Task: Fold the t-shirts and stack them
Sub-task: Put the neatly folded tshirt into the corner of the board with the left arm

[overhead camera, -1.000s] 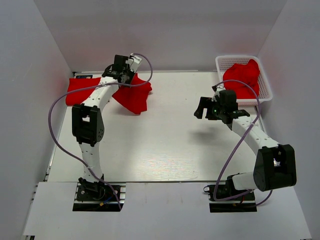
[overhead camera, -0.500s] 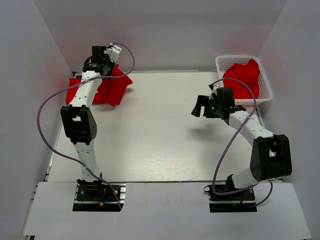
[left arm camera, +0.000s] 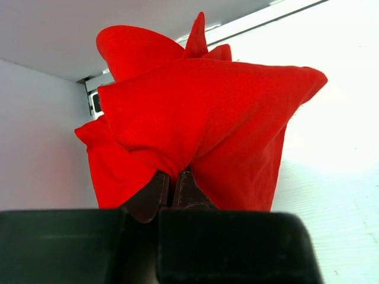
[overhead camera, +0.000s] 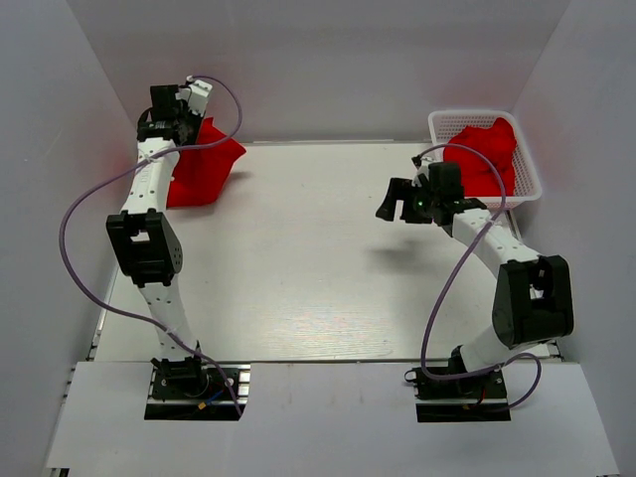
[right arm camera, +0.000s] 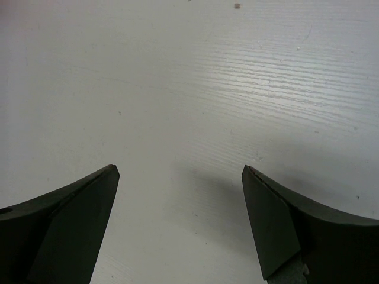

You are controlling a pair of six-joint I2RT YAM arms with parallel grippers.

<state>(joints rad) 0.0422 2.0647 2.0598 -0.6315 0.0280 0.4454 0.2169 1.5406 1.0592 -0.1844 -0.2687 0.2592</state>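
The white tabletop (overhead camera: 318,278) spreads mid-frame, presumably folding space. Upper left, a red t-shirt (overhead camera: 204,171) hangs bunched from the left claw (left arm camera: 173,177), clamped on a fold, likely for carrying. A red heap (overhead camera: 482,149) waits in the basket (overhead camera: 529,171), upper right. The right claw (right arm camera: 180,171) hovers wide, holding nothing. The left arm (overhead camera: 149,194) hides the t-shirt's left part; the heap's count is unclear.
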